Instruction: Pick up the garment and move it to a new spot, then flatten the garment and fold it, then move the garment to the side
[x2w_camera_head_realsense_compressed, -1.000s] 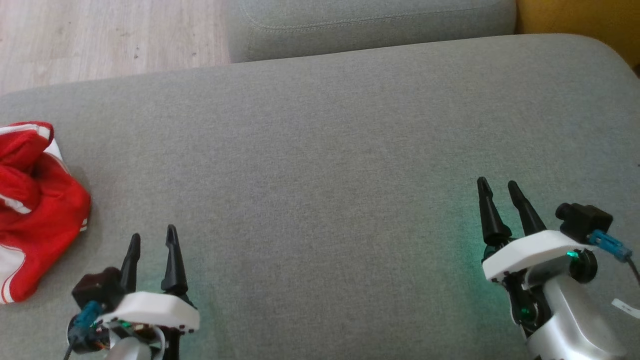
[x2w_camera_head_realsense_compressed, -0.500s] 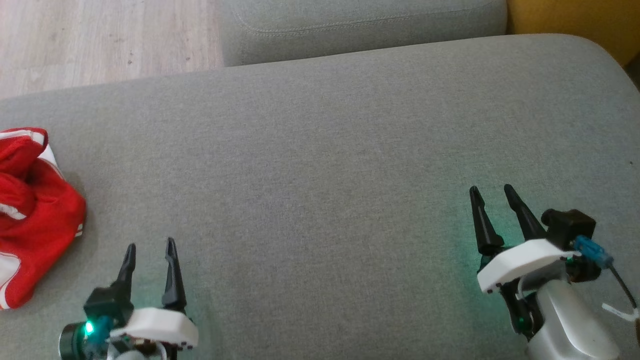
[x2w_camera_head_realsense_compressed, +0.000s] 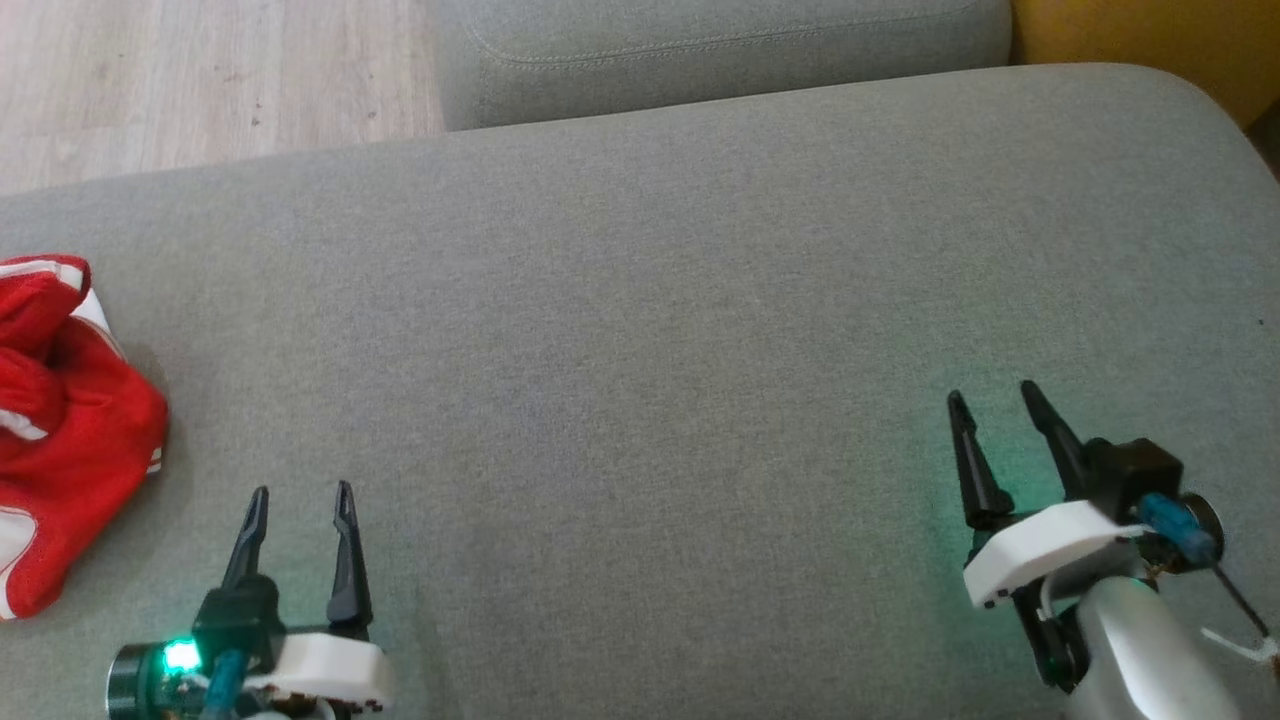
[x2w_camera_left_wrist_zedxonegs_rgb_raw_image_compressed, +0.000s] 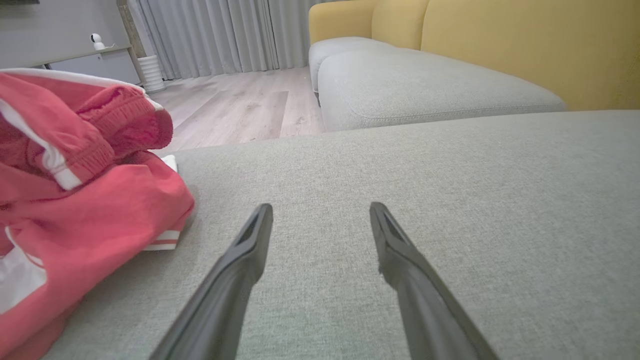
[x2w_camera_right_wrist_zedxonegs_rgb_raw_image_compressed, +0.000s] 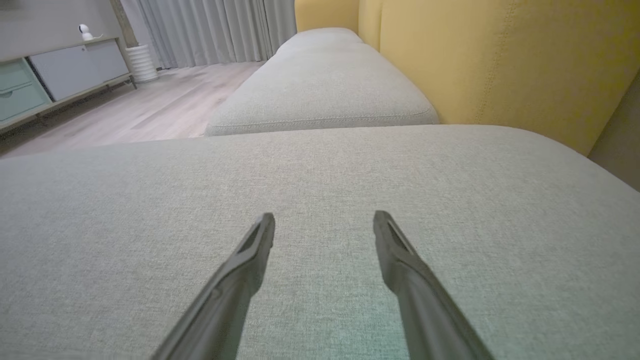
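Observation:
A crumpled red garment (x2w_camera_head_realsense_compressed: 70, 430) with white stripes lies bunched at the far left of the grey cushion (x2w_camera_head_realsense_compressed: 640, 330); the left wrist view shows the garment (x2w_camera_left_wrist_zedxonegs_rgb_raw_image_compressed: 75, 200) heaped to the left of the fingers. My left gripper (x2w_camera_head_realsense_compressed: 302, 492) stands open at the lower left, to the right of the garment and apart from it, nothing between its fingers (x2w_camera_left_wrist_zedxonegs_rgb_raw_image_compressed: 250, 245). At the lower right, my right gripper (x2w_camera_head_realsense_compressed: 990, 397) is open and empty over bare cushion, its fingers (x2w_camera_right_wrist_zedxonegs_rgb_raw_image_compressed: 395, 255) spread.
A second grey cushion (x2w_camera_head_realsense_compressed: 720, 50) adjoins at the back, with a yellow sofa back (x2w_camera_right_wrist_zedxonegs_rgb_raw_image_compressed: 500, 60) to the right. Wooden floor (x2w_camera_head_realsense_compressed: 200, 80) lies beyond the cushion's far left edge. A cabinet (x2w_camera_right_wrist_zedxonegs_rgb_raw_image_compressed: 60, 75) and curtains (x2w_camera_right_wrist_zedxonegs_rgb_raw_image_compressed: 210, 30) stand across the room.
Both grippers have drawn back toward the bottom of the head view, staying open. The camera has shifted slightly, so the garment sits further left in the picture.

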